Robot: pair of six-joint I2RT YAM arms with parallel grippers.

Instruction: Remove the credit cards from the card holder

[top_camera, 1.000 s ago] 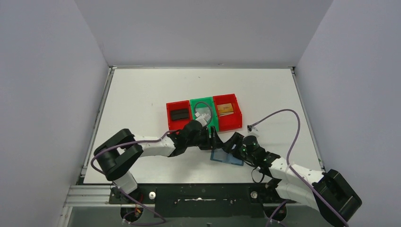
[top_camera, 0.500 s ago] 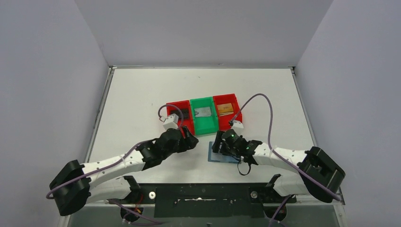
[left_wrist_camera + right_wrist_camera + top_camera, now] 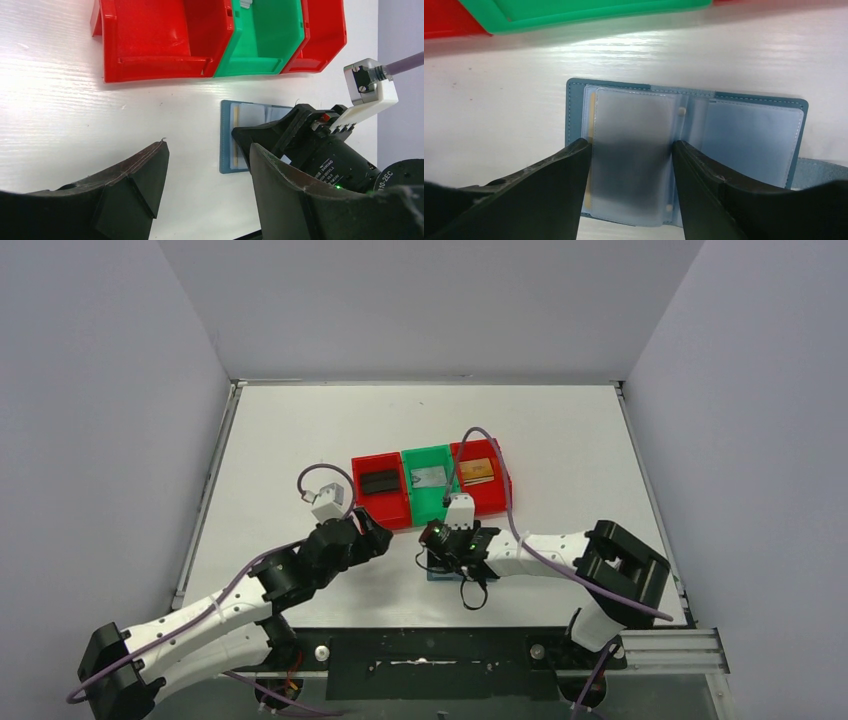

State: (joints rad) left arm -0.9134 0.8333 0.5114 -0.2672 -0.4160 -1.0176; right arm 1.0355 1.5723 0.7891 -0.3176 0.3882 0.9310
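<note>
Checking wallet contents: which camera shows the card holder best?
Right wrist: card holder lies open, clear sleeves filling the frame. Left wrist shows one end, right gripper over the rest; top external shows barely an edge.

robot lab test cell, nothing homely here.
plain grey walls [image 3: 100, 440] box in a white table [image 3: 300, 430], left arm [image 3: 230, 605] and right arm [image 3: 560, 545] bolted to a metal frame [image 3: 420, 652] at the near edge, purple cable [image 3: 406, 62] trailing, red and green bins [image 3: 260, 45] lined up mid-table.
</note>
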